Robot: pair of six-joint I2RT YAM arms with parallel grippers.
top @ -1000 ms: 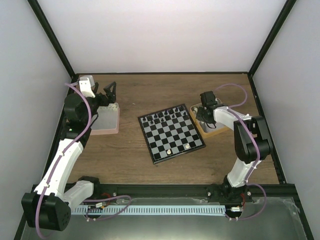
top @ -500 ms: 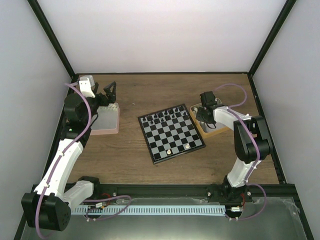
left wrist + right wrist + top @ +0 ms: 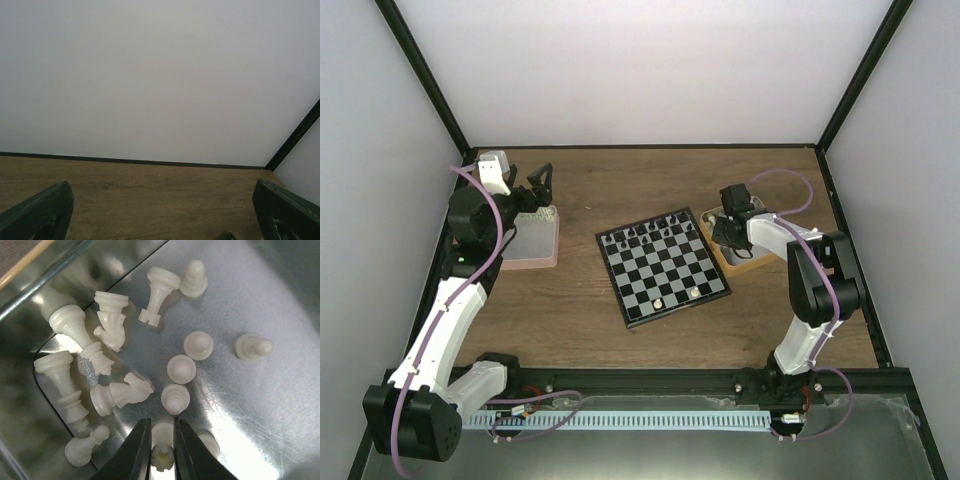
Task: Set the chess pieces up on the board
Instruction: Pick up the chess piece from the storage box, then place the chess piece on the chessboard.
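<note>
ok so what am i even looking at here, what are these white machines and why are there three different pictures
These are two robots, a left arm and a right arm, bolted to the near edge of a wooden table. The overhead picture comes from a fixed camera above and behind them. Between the arms lies a small chessboard, with black pieces along its far side and two cream pieces towards its near side. A pink tray sits by the left arm, an orange-tan tray by the right. The other two pictures come from a camera on each wrist. The left pincer is open and empty, facing the back wall. The right pincer is down in its tray among loose cream chess pieces, closed on one cream piece.
</note>
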